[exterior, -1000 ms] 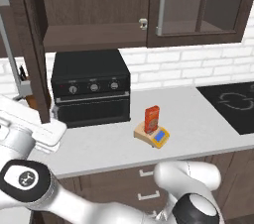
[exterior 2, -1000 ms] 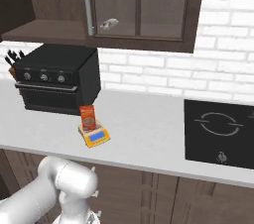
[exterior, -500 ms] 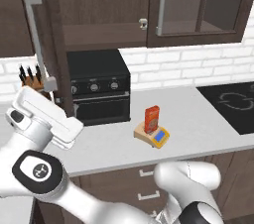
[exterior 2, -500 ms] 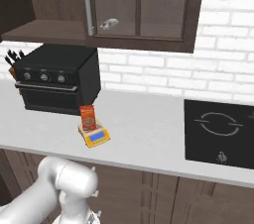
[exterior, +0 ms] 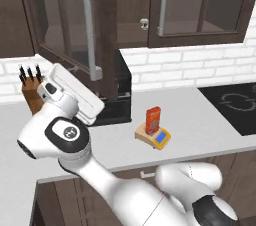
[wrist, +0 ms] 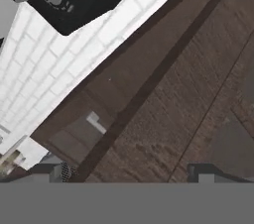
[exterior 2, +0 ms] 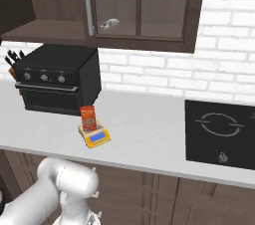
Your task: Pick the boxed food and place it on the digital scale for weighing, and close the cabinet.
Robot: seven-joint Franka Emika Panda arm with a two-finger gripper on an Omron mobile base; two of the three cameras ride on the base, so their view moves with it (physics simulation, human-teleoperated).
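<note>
The tall orange-red carton [exterior: 153, 120] stands upright on the grey plate of the little yellow wedge-shaped scale [exterior: 154, 136], out on the smooth pale counter [exterior: 200, 115] just beside the boxy black toaster oven [exterior 2: 57, 77]. The dark wood cabinet [exterior: 125, 5] has one glass-panelled door [exterior: 70, 25] swung open, long silver bar handle [exterior: 90, 30] showing. The pincer [wrist: 131, 171] sits right up against grainy brown wood, tips well apart, nothing between them.

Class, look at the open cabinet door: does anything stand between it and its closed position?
Nothing visible does. The cabinet door hangs swung out above the toaster oven; the boxed food already stands on the digital scale, low on the counter, outside the door's swing.
</note>
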